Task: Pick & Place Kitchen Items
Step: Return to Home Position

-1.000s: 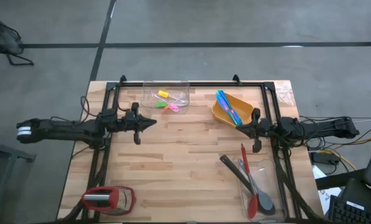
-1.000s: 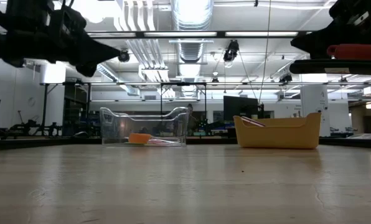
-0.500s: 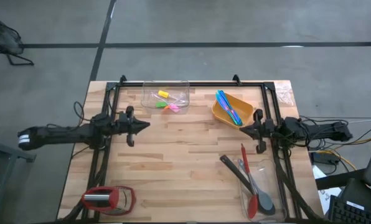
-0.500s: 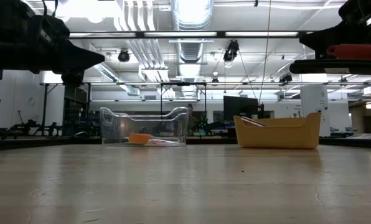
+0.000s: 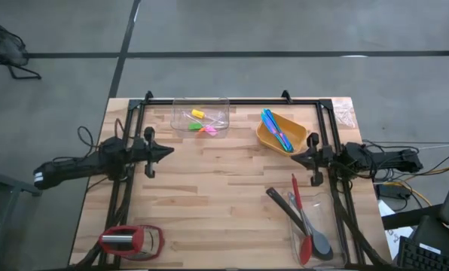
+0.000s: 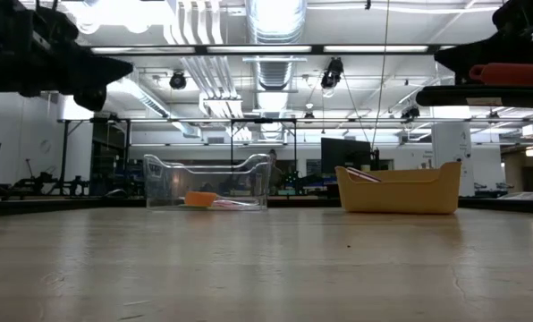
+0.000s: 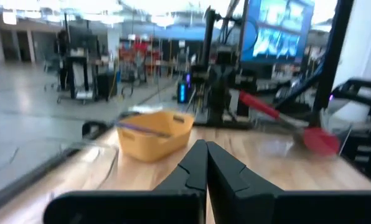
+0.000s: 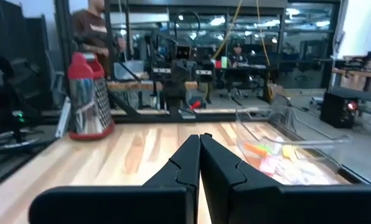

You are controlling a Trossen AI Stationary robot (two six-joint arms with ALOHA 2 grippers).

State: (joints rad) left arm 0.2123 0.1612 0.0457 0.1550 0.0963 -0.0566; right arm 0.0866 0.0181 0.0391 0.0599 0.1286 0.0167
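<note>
Reading the left gripper (image 5: 166, 150) fingers (image 7: 195, 167) as pressed tip to tip with nothing pinched. Same at the right gripper (image 5: 294, 158): pads (image 8: 188, 160) together, empty. Placing the left gripper at 9 o'clock over the table (image 5: 209, 196), up off the wood, and noting it has slid back toward that edge over the last second with the arm folding outward. Placing the right gripper at 3 o'clock, pulled in slightly a second ago and parked in the same spot since half a second ago. Counting the kitchen items as all binned: neon pieces (image 5: 202, 120) in the clear tub (image 5: 226, 113) at 12 o'clock, blue cutlery (image 5: 276, 129) in the yellow bin (image 5: 300, 125) at 1 o'clock, and red spatula (image 5: 298, 214), grey-blue spatula (image 5: 320, 245) and black spoon (image 5: 277, 197) in or leaning out of the clear bin (image 5: 332, 226) at 5 o'clock. Leaving the red-and-silver grater (image 5: 130, 241) at 7 o'clock, untouched. Finding no loose utensil on bare wood. Taking the retreat with empty hands as sorting done, homing nearly complete, left side last to settle. Nothing flagged in either path.
</note>
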